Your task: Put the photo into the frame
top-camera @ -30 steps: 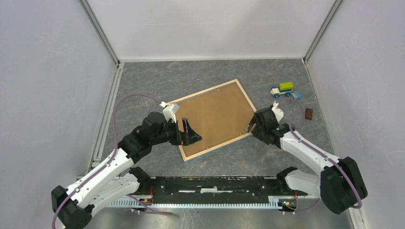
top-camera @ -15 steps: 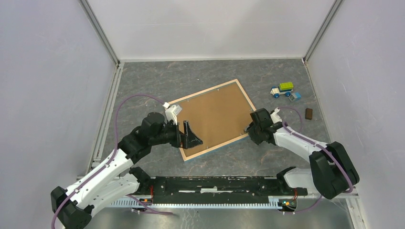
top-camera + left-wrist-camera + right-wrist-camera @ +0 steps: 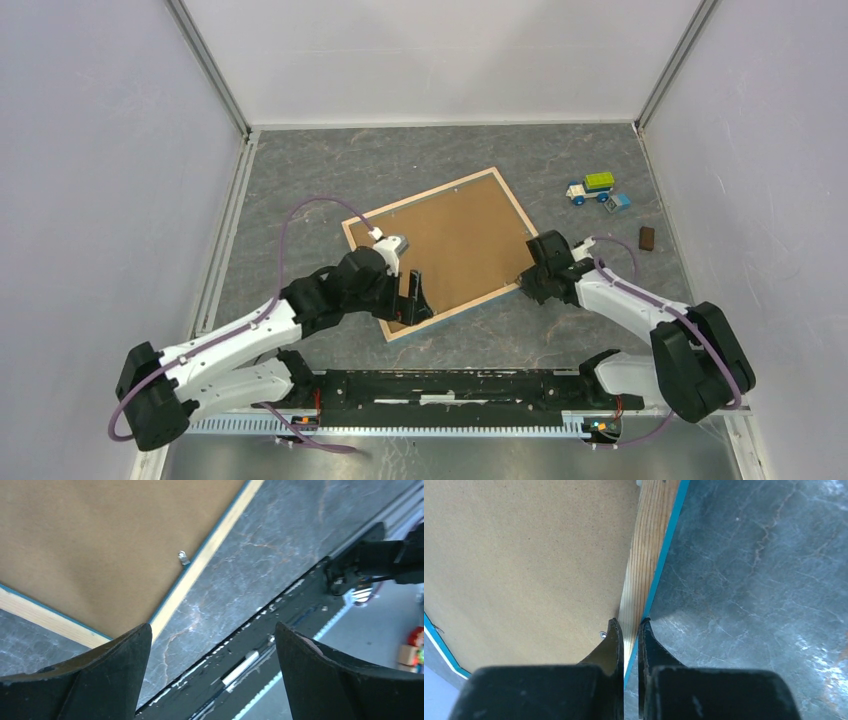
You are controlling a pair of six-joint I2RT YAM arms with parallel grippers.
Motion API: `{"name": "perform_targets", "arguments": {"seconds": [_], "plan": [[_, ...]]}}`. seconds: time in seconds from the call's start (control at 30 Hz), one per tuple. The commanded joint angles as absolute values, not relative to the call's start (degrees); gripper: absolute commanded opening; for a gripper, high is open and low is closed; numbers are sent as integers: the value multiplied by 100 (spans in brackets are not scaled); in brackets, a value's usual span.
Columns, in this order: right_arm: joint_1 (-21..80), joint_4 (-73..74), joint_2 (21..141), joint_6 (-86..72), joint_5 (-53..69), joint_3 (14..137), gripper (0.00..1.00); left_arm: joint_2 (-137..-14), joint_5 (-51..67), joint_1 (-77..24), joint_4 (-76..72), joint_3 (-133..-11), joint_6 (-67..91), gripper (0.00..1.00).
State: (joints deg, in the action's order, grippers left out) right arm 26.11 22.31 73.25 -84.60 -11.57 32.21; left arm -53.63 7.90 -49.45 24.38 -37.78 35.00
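The frame (image 3: 420, 196) lies face down on the table with its light wood rim up and its blue edge showing. A brown backing board (image 3: 455, 240) fills it. The photo is out of view. My right gripper (image 3: 522, 272) is shut at the frame's right corner; in the right wrist view its tips (image 3: 630, 622) hold the wood rim (image 3: 651, 540) between them. My left gripper (image 3: 415, 300) hangs open over the frame's near corner. The left wrist view shows its gripper (image 3: 212, 630) with nothing between the fingers, above the rim (image 3: 200, 567) and a metal clip (image 3: 183, 557).
A toy truck (image 3: 592, 187), a small blue block (image 3: 621, 200) and a brown block (image 3: 647, 237) lie at the back right. A black rail (image 3: 450, 385) runs along the near edge between the arm bases. Walls enclose the table on three sides.
My right gripper has closed and slid a little along the frame's right corner. The left arm has swung right and nearer, from the frame's left edge to its near corner, still open.
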Motion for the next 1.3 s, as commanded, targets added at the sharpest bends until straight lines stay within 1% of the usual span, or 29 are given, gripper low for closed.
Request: {"name": "perform_targets", "arguments": {"seconds": [0.0,0.2,0.3,0.5,0.7,0.83,1.0,1.17,1.2,1.27], "plan": [[2636,2438,6957,-8483,-974,3088,0,-5849,-154,-5374,2498,-4143,3255,94],[2634,2833,6623,-8659,-826,3360,0,-6928,-1280,-6407,2440,-4702,3215,92],[2636,3080,6501,-8781,-862,3496,0,-7446,-1641,-6779,2452,-5071,2982,92],[2627,3241,6223,-8855,-847,3746,0,-8165,-2906,-7667,2772,-5679,2311,93],[2624,3259,5911,-8979,-912,3962,0,-8860,-3806,-8162,3308,-6277,1946,93],[2626,3232,5812,-9038,-901,3990,0,-9410,-4380,-8464,3495,-6611,1868,95],[2626,3198,5704,-9081,-832,4031,0,-10360,-5332,-8726,3817,-7153,1439,95],[2628,3381,5513,-9162,-973,4092,0,-10932,-6233,-8760,3931,-7422,1231,92],[2624,3354,5470,-9202,-987,4068,0,-11003,-6395,-8756,3929,-7467,1158,90],[2622,3269,5381,-9273,-993,4010,0,-11115,-6744,-8760,3899,-7560,998,82]]}}
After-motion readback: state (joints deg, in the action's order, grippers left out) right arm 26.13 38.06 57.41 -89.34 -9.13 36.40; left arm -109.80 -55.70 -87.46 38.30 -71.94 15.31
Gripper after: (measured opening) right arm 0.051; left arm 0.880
